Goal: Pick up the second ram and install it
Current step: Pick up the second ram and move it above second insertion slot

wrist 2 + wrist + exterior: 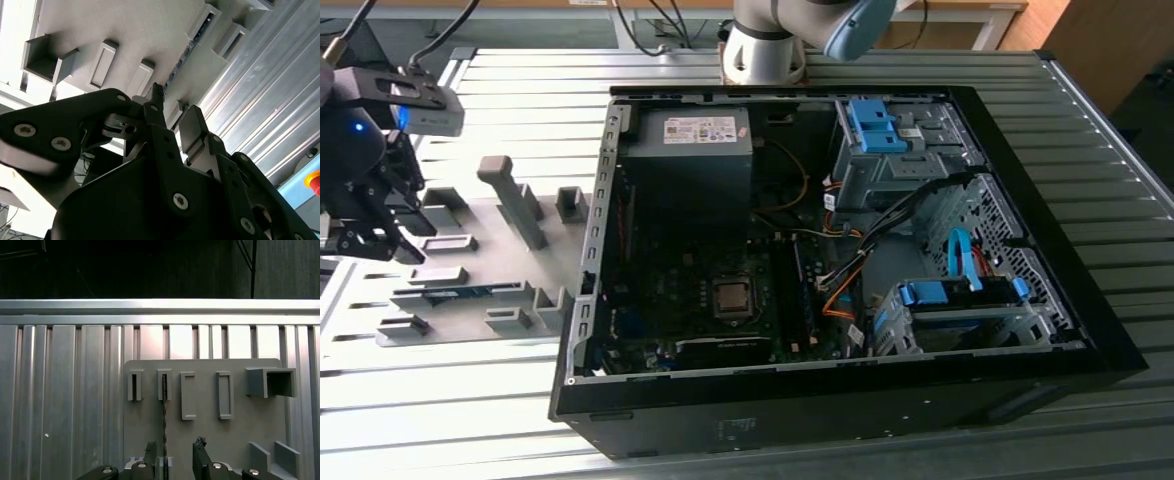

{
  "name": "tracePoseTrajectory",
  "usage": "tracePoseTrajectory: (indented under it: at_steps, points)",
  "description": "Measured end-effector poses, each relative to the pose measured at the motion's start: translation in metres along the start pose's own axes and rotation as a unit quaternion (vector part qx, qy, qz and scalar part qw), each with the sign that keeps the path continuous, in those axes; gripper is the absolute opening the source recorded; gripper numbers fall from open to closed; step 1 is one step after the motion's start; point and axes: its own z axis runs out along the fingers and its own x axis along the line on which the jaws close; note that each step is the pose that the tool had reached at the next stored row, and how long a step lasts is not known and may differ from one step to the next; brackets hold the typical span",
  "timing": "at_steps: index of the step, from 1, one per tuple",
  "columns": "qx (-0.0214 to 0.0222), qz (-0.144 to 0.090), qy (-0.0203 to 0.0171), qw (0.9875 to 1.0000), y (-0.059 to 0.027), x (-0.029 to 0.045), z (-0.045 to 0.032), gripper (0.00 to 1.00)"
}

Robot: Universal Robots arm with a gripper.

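Hovering w/ gripper (374, 248) above grey holder plate (494, 270) at exterior view's left, well apart from PC case (720, 430). Judging step as pick-up, approach phase; no grasp yet. Spotting second ram (454, 293) on edge in holder slots on that plate, thin dark line in first wrist view. Needs centring astride that edge, squared up, prob. w/ little side slack. Showing pincer part open, empty, touching nothing.
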Motion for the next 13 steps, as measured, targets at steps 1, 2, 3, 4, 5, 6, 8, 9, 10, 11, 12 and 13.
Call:
tracePoseTrajectory:
  at_steps: [1, 2, 3, 4, 5, 6, 8, 9, 10, 11, 12, 13]
  points:
    - [0.0001, 0.0, -0.0001, 1.0, -0.0001, 0.0, 0.0006, 0.4]
    - [0.0006, 0.0, -0.0001, 1.0, 0.0, 0.0001, 0.0011, 0.4]
    - [0.0019, 0.0, -0.0001, 1.0, 0.0, 0.0002, 0.0018, 0.33]
    - [0.0041, 0.0, -0.0001, 1.0, 0.0, 0.0002, 0.0026, 0.33]
    - [0.0064, 0.0, -0.0002, 1.0, 0.0, 0.0002, 0.0036, 0.33]
    - [0.0086, 0.0, -0.0002, 1.0, 0.0001, 0.0002, 0.0045, 0.33]
    - [0.0113, 0.0, -0.0004, 0.9999, 0.0002, 0.0005, 0.0074, 0.33]
    - [0.0113, 0.0, -0.0003, 0.9999, 0.0004, 0.0009, 0.0093, 0.33]
    - [0.0113, 0.0, -0.0003, 0.9999, 0.0005, 0.0013, 0.011, 0.33]
    - [0.0113, 0.0, -0.0003, 0.9999, 0.0004, 0.0018, 0.0128, 0.33]
    - [0.0113, 0.0, -0.0003, 0.9999, 0.0005, 0.0022, 0.0144, 0.33]
    - [0.0113, 0.0, -0.0004, 0.9999, 0.0005, 0.0026, 0.0159, 0.33]
